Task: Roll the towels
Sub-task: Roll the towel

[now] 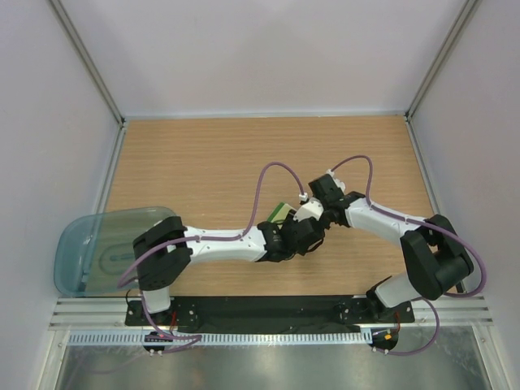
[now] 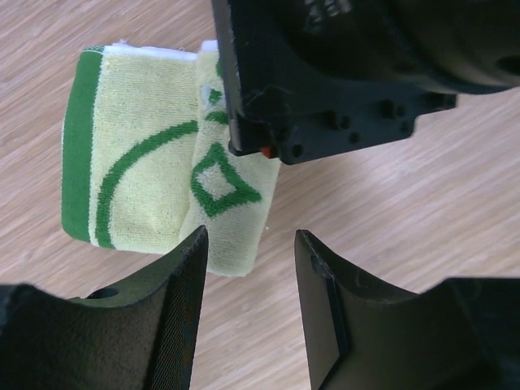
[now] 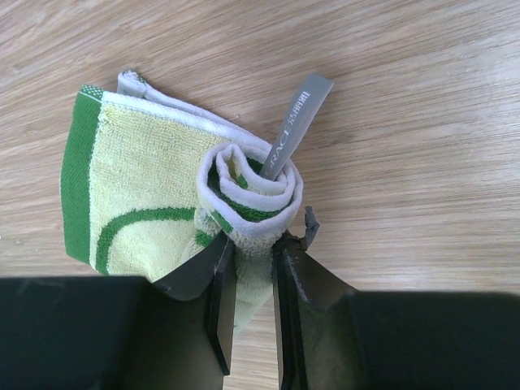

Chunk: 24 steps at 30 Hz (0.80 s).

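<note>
The green and cream towel (image 3: 138,187) lies on the wooden table, its right part wound into a tight roll (image 3: 252,195) with a grey label (image 3: 298,122) sticking out of the core. My right gripper (image 3: 254,244) is shut on the far end of that roll. My left gripper (image 2: 250,240) is open and empty, just right of the towel's near corner (image 2: 146,179), beside the right gripper. From above, only a green and cream corner of the towel (image 1: 283,213) shows just behind the left gripper (image 1: 305,236). The pale mint-blue towel is not in view.
A translucent teal-grey plastic bin (image 1: 89,252) sits at the table's near left corner, beside the left arm's base. White walls with metal posts close in the table on three sides. Both arms meet near the middle of the table (image 1: 244,162).
</note>
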Available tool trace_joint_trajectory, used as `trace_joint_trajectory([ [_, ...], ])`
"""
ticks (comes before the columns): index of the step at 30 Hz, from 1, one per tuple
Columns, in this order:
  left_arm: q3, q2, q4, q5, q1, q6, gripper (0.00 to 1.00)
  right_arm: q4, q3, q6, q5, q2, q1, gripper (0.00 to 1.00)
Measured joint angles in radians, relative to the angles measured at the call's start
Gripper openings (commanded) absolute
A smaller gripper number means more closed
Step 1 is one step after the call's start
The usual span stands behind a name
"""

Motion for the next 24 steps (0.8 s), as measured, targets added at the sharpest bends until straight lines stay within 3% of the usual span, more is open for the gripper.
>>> trace_joint_trajectory([
  [24,-0.037,0.052,0.039,-0.003,0.018,-0.009,0.45,-0.049,0.05,0.0,-0.028,0.053,-0.016,0.11],
])
